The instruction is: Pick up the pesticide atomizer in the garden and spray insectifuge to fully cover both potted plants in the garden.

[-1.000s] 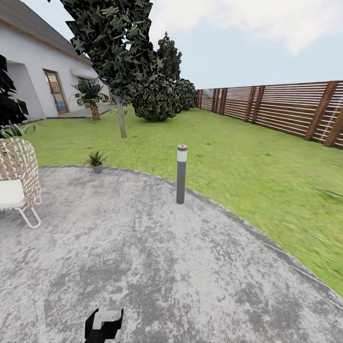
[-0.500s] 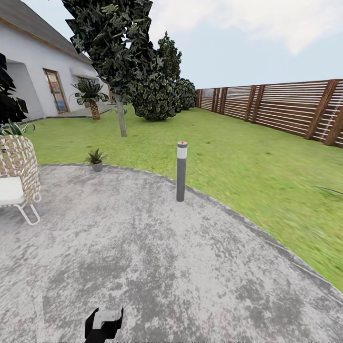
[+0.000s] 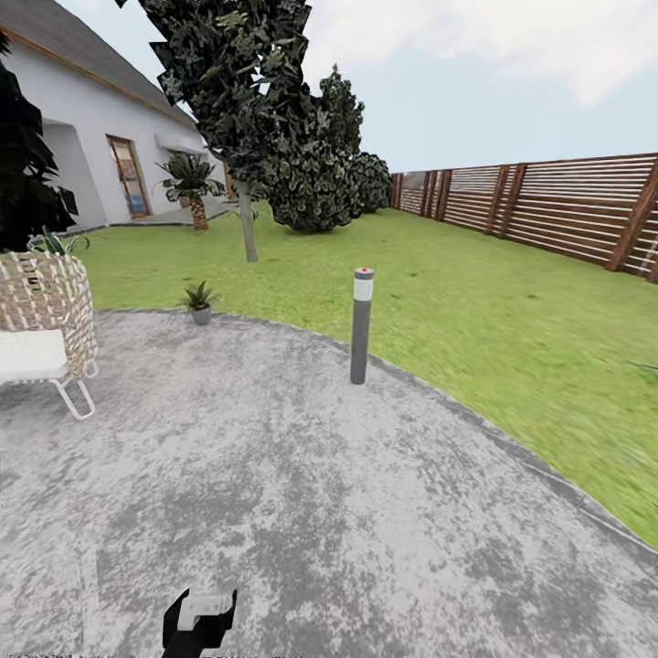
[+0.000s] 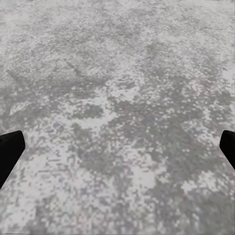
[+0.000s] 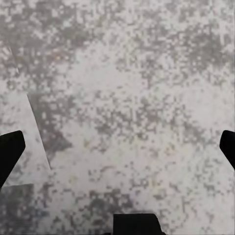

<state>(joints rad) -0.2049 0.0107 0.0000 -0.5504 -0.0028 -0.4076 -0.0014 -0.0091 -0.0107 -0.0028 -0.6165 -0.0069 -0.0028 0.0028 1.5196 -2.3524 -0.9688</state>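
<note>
- Left wrist view: the left gripper (image 4: 117, 147) hangs over bare grey paving (image 4: 122, 88), its 2 fingertips (image 4: 10, 152) far apart at the frame edges with nothing between them. That fits an arm tucked for travel rather than reaching.
- The right gripper (image 5: 117, 152) is the same over the paving: spread wide and empty.
- In the head view, part of a black-and-white arm (image 3: 201, 621) sits low at the bottom edge. I judge the robot is on its way, with the pickup not yet done.
- A grey bollard light (image 3: 361, 324) stands at the paving's curved edge.
- A wicker chair (image 3: 46, 320) sits to the left.
- 1 potted plant (image 3: 198, 302) rests at the far rim of the paving, beside the lawn (image 3: 457, 302): a small low rosette of pointed green leaves in a tiny grey pot, upright.
- Beyond lie a tree (image 3: 242, 110), a palm (image 3: 192, 183), the house (image 3: 82, 137) and the slatted fence (image 3: 548, 206).
</note>
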